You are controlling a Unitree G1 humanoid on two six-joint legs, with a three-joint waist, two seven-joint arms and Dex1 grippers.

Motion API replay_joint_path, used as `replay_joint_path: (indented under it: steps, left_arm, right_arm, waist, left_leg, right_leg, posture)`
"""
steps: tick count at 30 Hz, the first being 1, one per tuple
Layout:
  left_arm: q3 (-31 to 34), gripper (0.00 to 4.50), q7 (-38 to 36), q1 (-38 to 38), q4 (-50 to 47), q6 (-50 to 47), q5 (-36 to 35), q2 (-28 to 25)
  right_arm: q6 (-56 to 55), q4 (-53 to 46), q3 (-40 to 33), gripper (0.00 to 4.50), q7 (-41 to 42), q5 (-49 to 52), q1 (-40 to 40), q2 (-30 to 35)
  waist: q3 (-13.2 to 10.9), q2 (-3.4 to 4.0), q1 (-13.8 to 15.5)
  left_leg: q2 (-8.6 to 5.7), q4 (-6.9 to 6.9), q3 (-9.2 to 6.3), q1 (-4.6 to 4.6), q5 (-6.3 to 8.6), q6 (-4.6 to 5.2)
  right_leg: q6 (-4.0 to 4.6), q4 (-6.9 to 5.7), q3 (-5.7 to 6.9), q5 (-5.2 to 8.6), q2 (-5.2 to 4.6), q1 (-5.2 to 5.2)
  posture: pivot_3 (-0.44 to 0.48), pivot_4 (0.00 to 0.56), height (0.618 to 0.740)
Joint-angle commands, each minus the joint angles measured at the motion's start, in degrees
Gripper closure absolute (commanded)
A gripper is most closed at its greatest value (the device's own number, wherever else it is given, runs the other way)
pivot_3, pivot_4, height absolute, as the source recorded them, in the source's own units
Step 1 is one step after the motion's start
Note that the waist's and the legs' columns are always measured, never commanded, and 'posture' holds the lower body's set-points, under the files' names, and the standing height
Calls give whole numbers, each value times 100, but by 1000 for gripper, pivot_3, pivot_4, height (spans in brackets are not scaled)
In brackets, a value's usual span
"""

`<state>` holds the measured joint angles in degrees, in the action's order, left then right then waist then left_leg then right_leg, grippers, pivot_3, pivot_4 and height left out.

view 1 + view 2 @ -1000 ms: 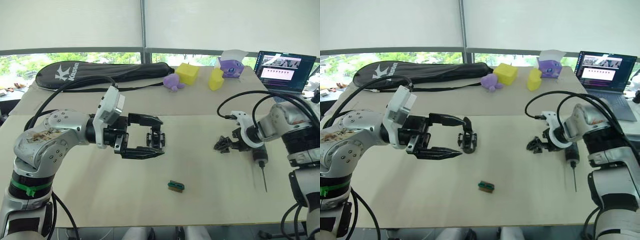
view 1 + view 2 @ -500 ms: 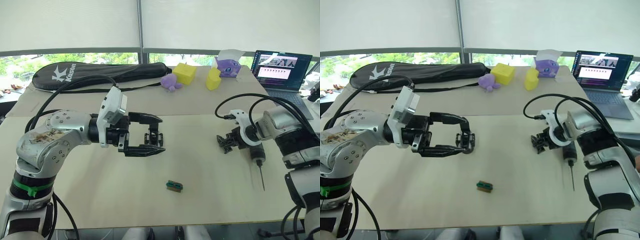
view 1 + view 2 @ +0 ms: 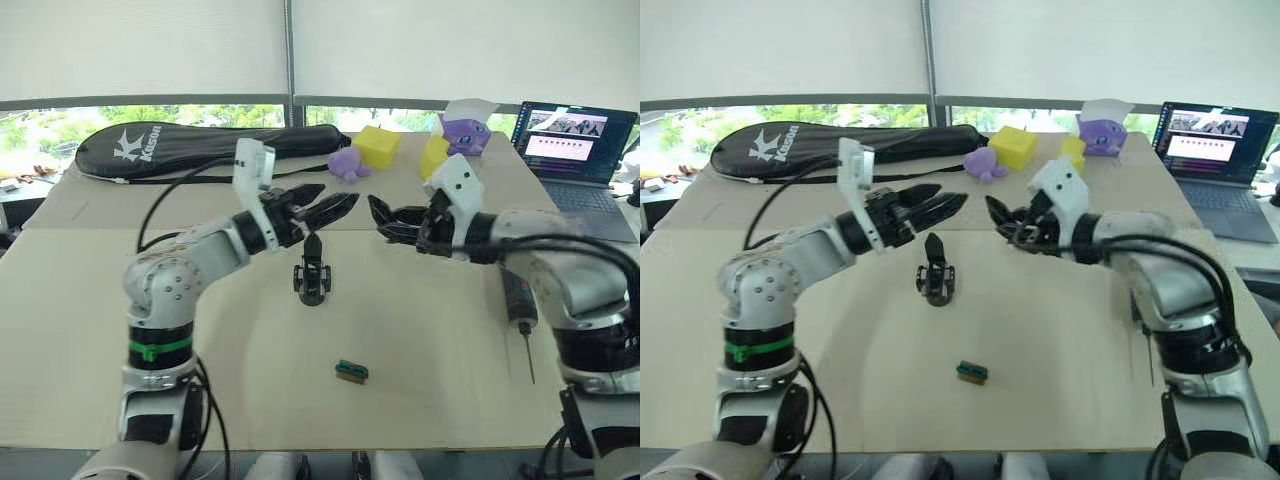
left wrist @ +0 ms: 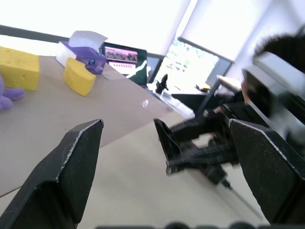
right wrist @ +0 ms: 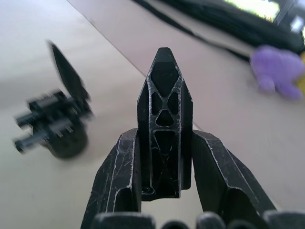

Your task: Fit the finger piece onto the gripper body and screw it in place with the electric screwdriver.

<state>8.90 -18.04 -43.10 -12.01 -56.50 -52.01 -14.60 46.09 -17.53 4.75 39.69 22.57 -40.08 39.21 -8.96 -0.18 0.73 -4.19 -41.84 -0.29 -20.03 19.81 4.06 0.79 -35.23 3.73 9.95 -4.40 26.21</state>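
**A:** Where do you stand right now?

**B:** Take the gripper body (image 3: 312,279) as your landmark. It stands on the table (image 3: 90,320) between your two arms, its pointed finger up. Your left gripper (image 3: 325,205) hangs in the air just beyond it and a little to the left, fingers spread apart and holding nothing. Your right gripper (image 3: 385,216) hangs beyond it and to the right, its tip facing the left one, the two near each other but apart.

**A:** And the finger piece?

**B:** From the head views you can hardly make it out among the dark fingers. Your right wrist view settles it: the finger piece (image 5: 164,129) sits upright, pointed tip away from the camera, clenched between the two fingers (image 5: 116,181), with the gripper body blurred on the table past it. Your left wrist view adds the facing side: past its own wide-apart fingers (image 4: 71,167) you see the right gripper coming in, blurred.

**A:** The screwdriver?

**B:** The electric screwdriver (image 3: 518,315) lies on the table well to the right of the gripper body, partly behind your right arm, bit pointing toward you. A small green-brown block (image 3: 351,372) lies on the near side of the gripper body, apart from it.
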Motion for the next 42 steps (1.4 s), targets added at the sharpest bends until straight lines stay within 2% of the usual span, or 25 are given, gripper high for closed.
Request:
replay_joint_path:
  steps: [1,2,5,8,20,23,26,33,35,39,40,42]
  left_arm:
    - [142,0,433,-199,-94,26,-197,336]
    - [142,0,495,-196,-94,93,-205,471]
    - [157,885,654,-263,-7,189,-182,713]
    - [156,2257,683,-310,44,34,-275,713]
    - [269,2273,741,-239,162,-139,-607,722]
    - [322,3156,755,-251,208,-47,-603,763]
    - [320,4494,758,-227,229,-20,-582,770]
    - [318,4500,709,-257,393,-21,-518,748]
    - [235,4500,431,-364,520,-19,-438,593]
    - [-124,4500,-561,-616,784,42,-183,11]
    - [-277,4500,-967,-698,863,114,-61,-216]
    - [-561,4500,-2052,-950,1095,236,100,-737]
  right_arm:
    - [-385,-650,-147,3388,-393,-217,117,-198]
    - [-405,-764,-116,3388,-475,-236,188,-300]
    - [-446,-947,-90,3388,-646,-268,352,-510]
    - [-572,-1017,-61,3388,-737,-379,420,-592]
    - [-837,-1021,-82,3388,-806,-601,480,-669]
    - [-838,-1021,-124,3388,-822,-578,478,-691]
    - [-863,-1018,-159,3388,-854,-591,448,-718]
    - [-991,-1066,-156,3388,-996,-795,319,-762]
    - [-921,-1181,-169,2338,-839,-713,300,-665]
    - [-422,-1405,-406,955,-217,-9,177,-355]
    - [-184,-1410,-546,666,36,321,101,-203]
    - [675,-995,-1057,666,527,1386,-363,19]
  waist:
    - [0,0,-5]
    - [0,1,-7]
    - [0,0,-12]
    - [0,0,-21]
    - [0,0,-34]
    - [0,0,-35]
    - [0,0,-36]
    - [0,0,-36]
    - [0,1,-36]
    - [0,0,-50]
    - [0,1,-55]
    - [-2,1,-77]
  left_leg:
    - [-1,2,0,0,-1,-1]
    - [-2,2,1,1,-1,-1]
    - [-4,4,4,10,-2,-4]
    - [-5,6,12,19,-4,-8]
    - [-5,16,14,28,-6,-11]
    - [-5,17,15,30,-6,-11]
    - [-5,18,15,30,-6,-12]
    - [-5,21,16,32,-7,-12]
    - [-6,21,16,31,-7,-12]
    - [-8,25,17,34,-7,-14]
    - [-8,25,17,33,-7,-14]
    - [-8,27,18,37,-7,-14]
  right_leg:
    - [0,-1,0,0,1,0]
    - [0,1,2,0,2,0]
    - [0,-1,7,0,5,-4]
    - [0,-9,6,0,8,-4]
    - [1,-10,7,1,11,-4]
    - [1,-10,7,1,12,-4]
    - [1,-10,6,1,12,-4]
    - [1,-9,6,1,12,-4]
    - [1,-9,7,1,12,-4]
    - [1,-8,10,1,17,-4]
    - [1,-7,13,1,19,-4]
    - [1,-5,15,1,18,-7]
  posture:
    - [0,150,740]
    - [0,150,740]
    - [0,150,740]
    - [0,150,740]
    - [0,150,740]
    - [0,150,740]
    - [0,150,740]
    - [0,150,740]
    - [0,150,740]
    - [0,150,740]
    - [0,150,740]
    - [0,150,740]
